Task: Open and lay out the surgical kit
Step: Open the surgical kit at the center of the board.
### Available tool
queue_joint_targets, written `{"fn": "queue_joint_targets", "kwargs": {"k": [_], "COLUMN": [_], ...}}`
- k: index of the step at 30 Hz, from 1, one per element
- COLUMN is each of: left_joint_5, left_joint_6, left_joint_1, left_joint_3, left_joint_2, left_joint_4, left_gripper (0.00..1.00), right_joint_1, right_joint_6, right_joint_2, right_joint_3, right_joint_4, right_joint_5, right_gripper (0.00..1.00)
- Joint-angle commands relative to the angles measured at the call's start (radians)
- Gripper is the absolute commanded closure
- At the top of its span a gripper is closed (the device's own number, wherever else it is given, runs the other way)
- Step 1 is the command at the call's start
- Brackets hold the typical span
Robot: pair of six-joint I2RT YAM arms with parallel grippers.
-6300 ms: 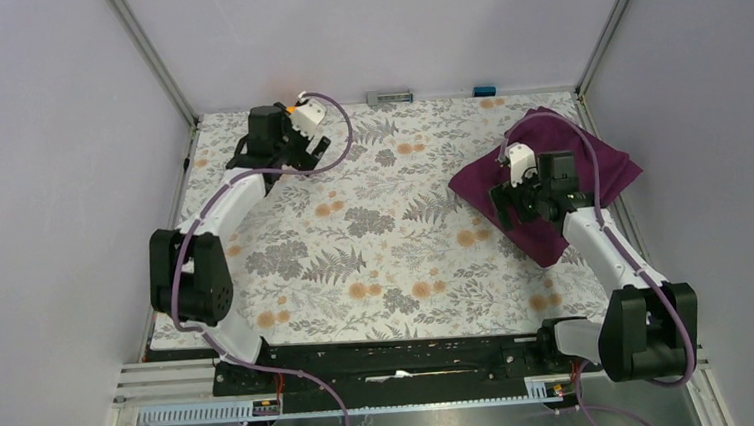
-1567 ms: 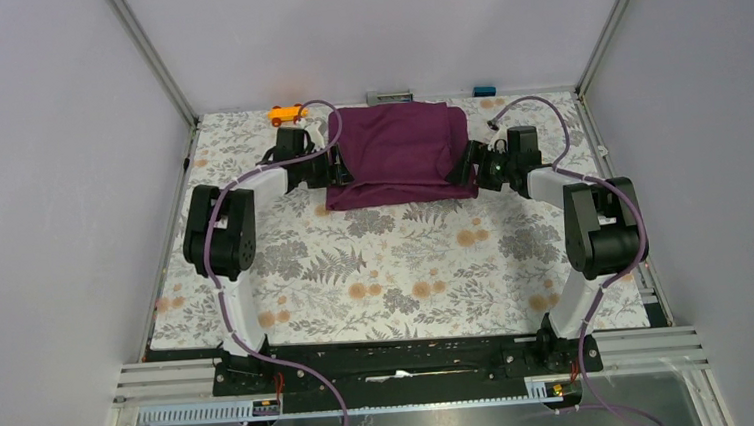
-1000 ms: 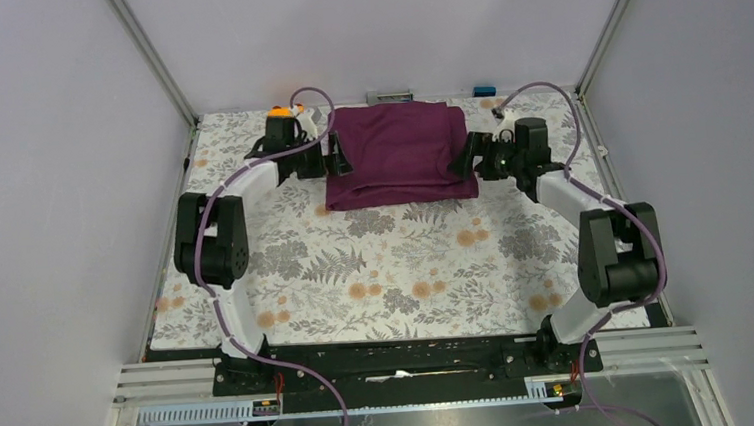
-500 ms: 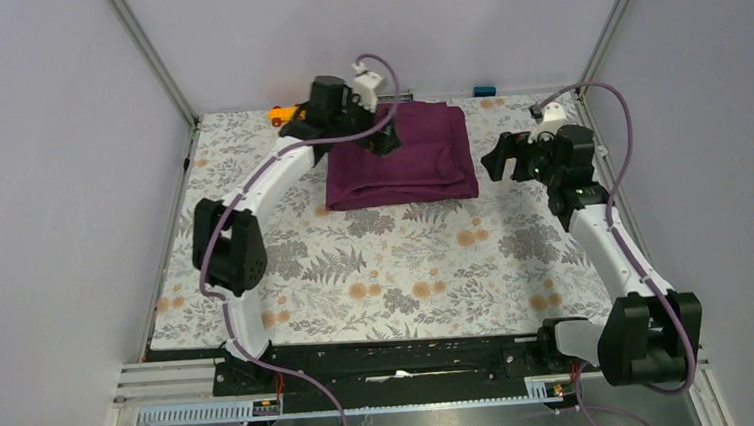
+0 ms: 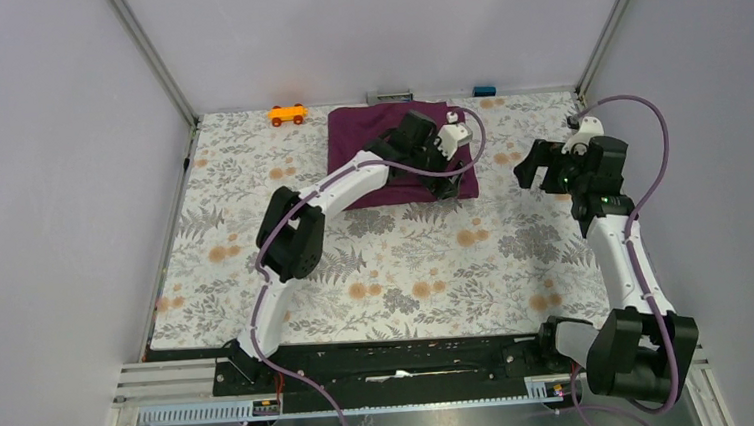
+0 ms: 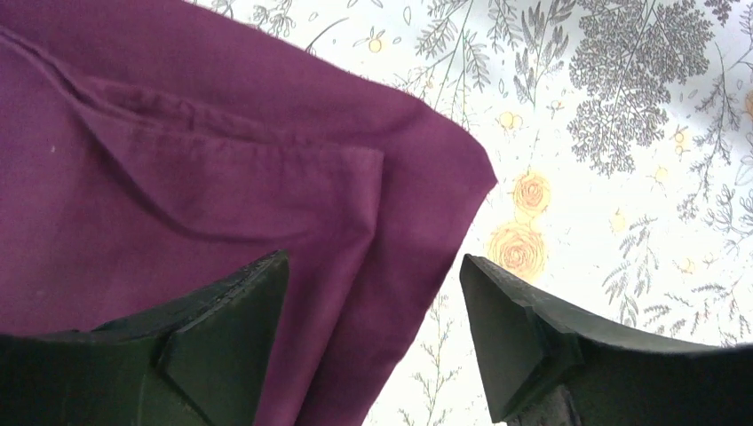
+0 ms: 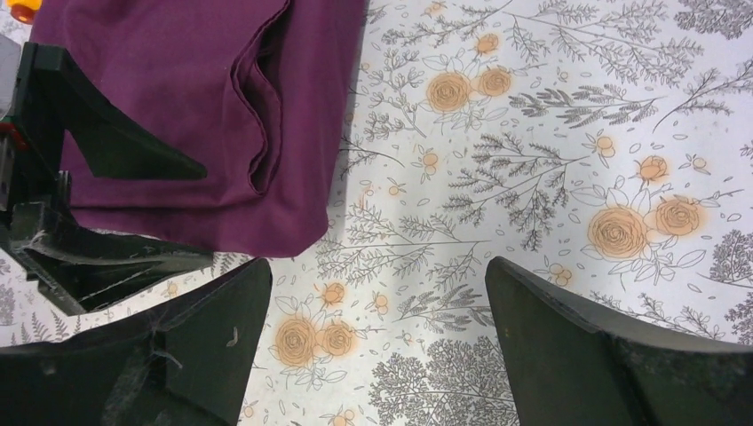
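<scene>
The surgical kit is a folded dark purple cloth wrap [image 5: 368,138] lying shut at the back centre of the table; its contents are hidden. My left gripper [image 5: 446,180] hovers over the wrap's front right corner. In the left wrist view the purple wrap [image 6: 178,177] fills the left side, and the left gripper [image 6: 373,302] is open, with the folded corner edge lying between and below its fingers. My right gripper [image 5: 533,167] stands open to the right of the wrap, apart from it. The right wrist view shows the right gripper [image 7: 377,302] over bare tablecloth, the wrap's corner [image 7: 222,115] ahead to its left.
An orange toy car [image 5: 287,113] sits at the back left beside the wrap. A grey fitting [image 5: 390,96] and a small blue piece [image 5: 485,90] lie along the back wall. The left arm's fingers [image 7: 115,151] show in the right wrist view. Floral tablecloth [image 5: 387,262] covers the table.
The left arm has swung rightward across the wrap to its front right corner, its jaws narrowing a little. The right arm has pulled back to the right, away from the wrap.
</scene>
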Motion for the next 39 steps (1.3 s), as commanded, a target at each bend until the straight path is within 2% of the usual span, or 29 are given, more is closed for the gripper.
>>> {"fn": "queue_joint_targets", "kwargs": {"k": [1, 5, 8, 16, 20, 26, 39], "left_joint_5": [-0.045, -0.059, -0.020, 0.044, 0.058, -0.020, -0.070], "left_joint_6": [-0.015, -0.048, -0.050, -0.116, -0.156, -0.143, -0.067], "left_joint_1": [-0.010, -0.010, -0.010, 0.001, 0.016, 0.021, 0.013], "left_joint_3": [0.097, 0.115, 0.106, 0.085, 0.079, 0.092, 0.081], "left_joint_2": [0.023, 0.047, 0.040, 0.017, 0.018, 0.042, 0.083], "left_joint_4": [0.032, 0.045, 0.044, 0.082, 0.104, 0.104, 0.090], "left_gripper": [0.24, 0.28, 0.28, 0.18, 0.17, 0.23, 0.31], "right_joint_1": [-0.021, -0.029, -0.035, -0.044, -0.048, -0.053, -0.064], "right_joint_6": [0.013, 0.017, 0.017, 0.018, 0.018, 0.020, 0.023], "right_joint_2": [-0.015, -0.009, -0.008, -0.008, -0.006, -0.007, 0.003], "right_joint_3": [-0.009, -0.013, -0.018, -0.025, -0.026, -0.029, -0.029], "right_joint_4": [0.008, 0.014, 0.020, 0.027, 0.027, 0.031, 0.035], "right_joint_5": [-0.065, -0.092, -0.103, -0.131, -0.143, -0.154, -0.174], "right_gripper": [0.03, 0.03, 0.03, 0.03, 0.03, 0.03, 0.03]}}
